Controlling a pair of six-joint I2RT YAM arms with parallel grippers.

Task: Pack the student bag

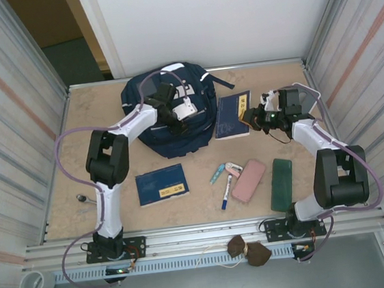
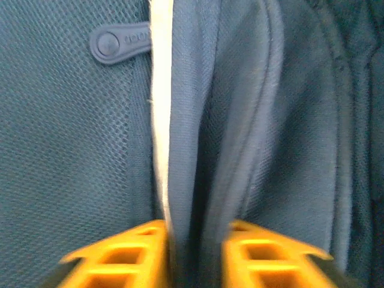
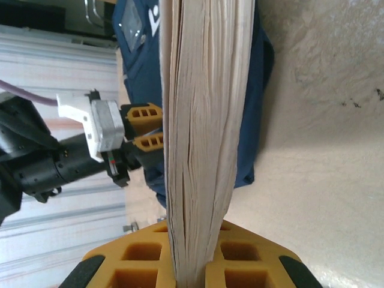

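At wrist level, left claw (image 2: 197, 240) pinches student bag (image 2: 66, 156) fabric.

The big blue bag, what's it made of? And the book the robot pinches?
The student bag looks like matte woven cloth: tiny mesh holes and soft folds show up close. The book looks like paper: a stack of thin cream page edges. Its cover I cannot judge.

Lab cell, striped curtain side walls (image 1: 9, 101)
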